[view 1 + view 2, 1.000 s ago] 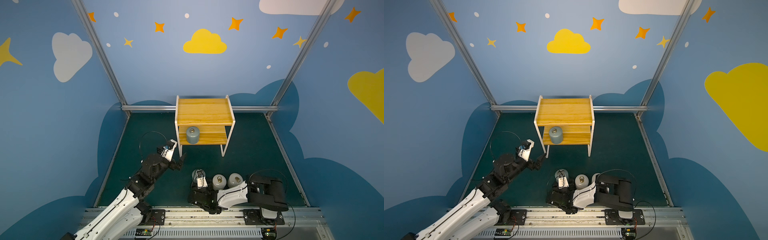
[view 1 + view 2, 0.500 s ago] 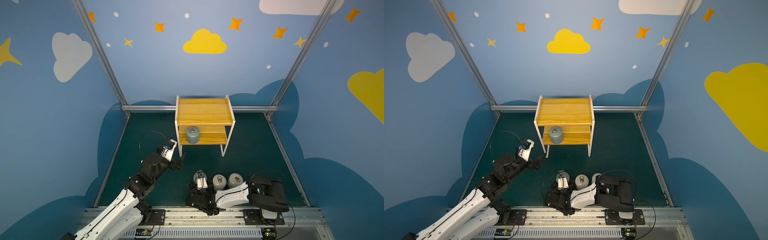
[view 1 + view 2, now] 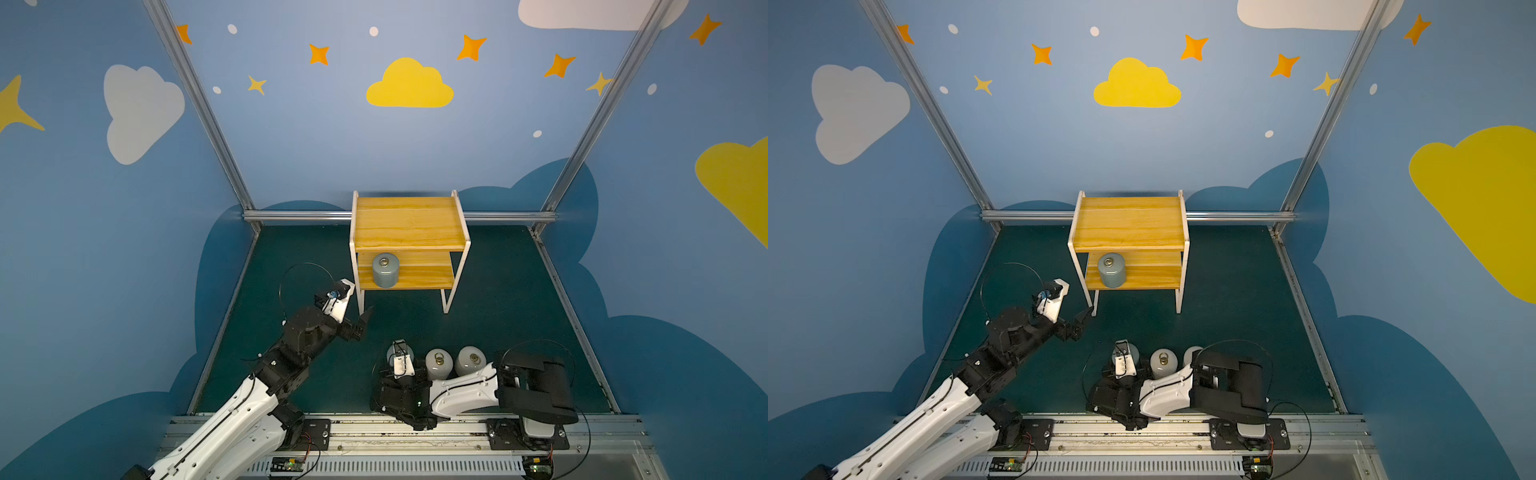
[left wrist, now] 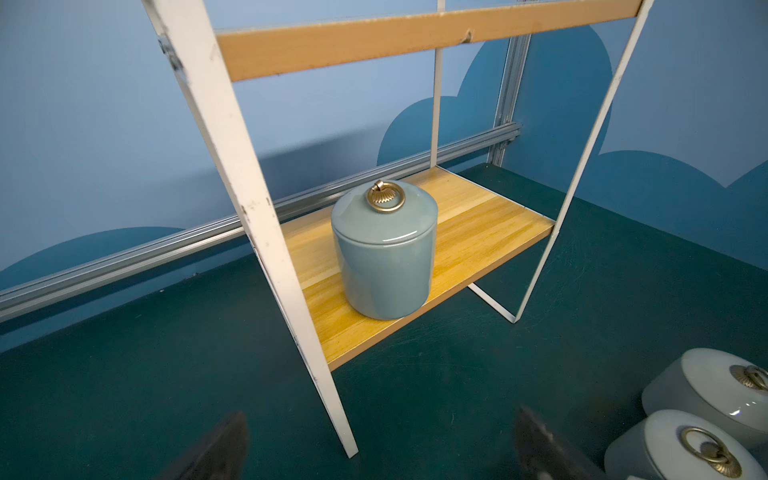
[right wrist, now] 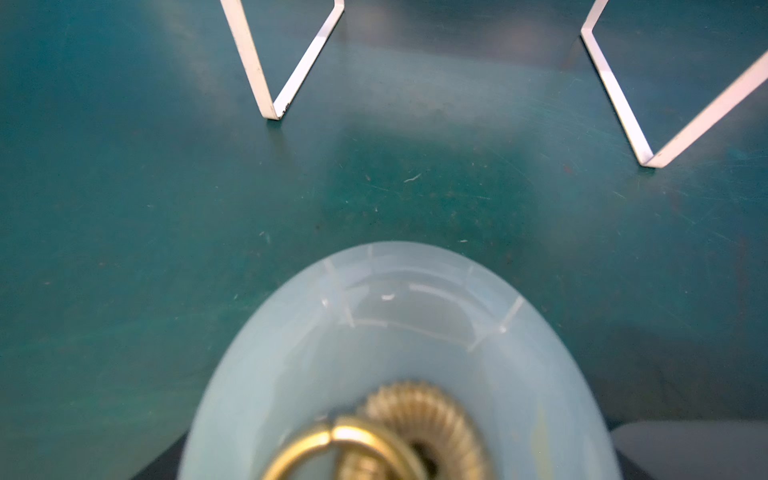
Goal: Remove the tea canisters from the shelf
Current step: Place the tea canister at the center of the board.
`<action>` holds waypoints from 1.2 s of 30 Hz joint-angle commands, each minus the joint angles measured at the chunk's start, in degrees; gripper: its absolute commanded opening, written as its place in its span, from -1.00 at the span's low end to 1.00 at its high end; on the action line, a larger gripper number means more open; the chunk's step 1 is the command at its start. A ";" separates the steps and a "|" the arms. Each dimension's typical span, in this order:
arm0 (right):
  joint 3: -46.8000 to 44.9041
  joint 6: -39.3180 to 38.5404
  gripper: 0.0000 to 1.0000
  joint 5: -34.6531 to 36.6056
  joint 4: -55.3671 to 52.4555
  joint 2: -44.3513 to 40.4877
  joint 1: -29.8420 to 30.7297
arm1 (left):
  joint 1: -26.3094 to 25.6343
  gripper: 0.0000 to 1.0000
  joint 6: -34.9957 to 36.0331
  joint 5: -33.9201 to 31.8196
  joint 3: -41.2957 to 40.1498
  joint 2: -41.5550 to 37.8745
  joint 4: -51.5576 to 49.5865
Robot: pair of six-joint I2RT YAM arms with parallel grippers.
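Clearing the shelf point(image 3: 409, 224): we judge the last pickup is still to come, with three jars already off.

Top views, both: by the right gripper point(image 3: 397, 368) three jars stand on the mat point(image 3: 498, 299). A grey-blue jar point(image 3: 394, 353) is right under it, two white jars point(image 3: 438, 361) just to its right. The shelf jar point(image 3: 385, 271), grey-blue too, sits on the lower board point(image 3: 424, 276), ahead of the left gripper point(image 3: 360, 325) and slightly to its right. Top board bare. Left gripper hangs near the front leg point(image 3: 357, 286), apart from it.

Left wrist: fingertips point(image 4: 220, 446) spread wide, nothing between them. Shelf jar upright ahead, past the leg, near the board's front edge.

Right wrist: lid and brass ring of the grey-blue jar fill the view directly below the hand. Fingers not plainly shown; we cannot tell whether they pinch the jar or stand clear.

Next move, as we judge it: left gripper goes round the leg, in under the top board, straddles the jar's body, closes, then draws it out forward without tipping.
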 commanded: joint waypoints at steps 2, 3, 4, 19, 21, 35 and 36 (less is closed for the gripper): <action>-1.30 -2.48 0.75 -0.11 2.53 -1.72 0.30 | 0.17 1.00 0.56 0.46 -0.68 -0.01 0.82; -1.25 -2.76 0.75 -0.07 2.67 -1.81 0.38 | 0.19 1.00 0.53 0.44 -0.71 -0.09 0.78; -1.24 -3.09 0.75 -0.17 2.76 -1.98 0.43 | 0.16 1.00 0.53 0.51 -0.68 -0.15 0.74; -1.47 -3.59 0.78 2.08 0.98 -4.62 1.66 | 0.16 1.00 0.44 0.87 -0.64 -0.80 0.66; -1.41 -4.12 0.78 2.29 1.15 -4.88 1.79 | 0.19 1.00 0.46 0.95 -0.62 -0.94 0.65; -2.73 -6.18 0.82 3.18 2.61 -7.27 1.79 | 0.16 1.00 0.11 1.38 -0.68 -1.29 0.65; -2.74 -6.63 0.82 3.18 2.95 -7.35 1.79 | 0.16 1.00 0.10 1.41 -0.71 -1.33 0.65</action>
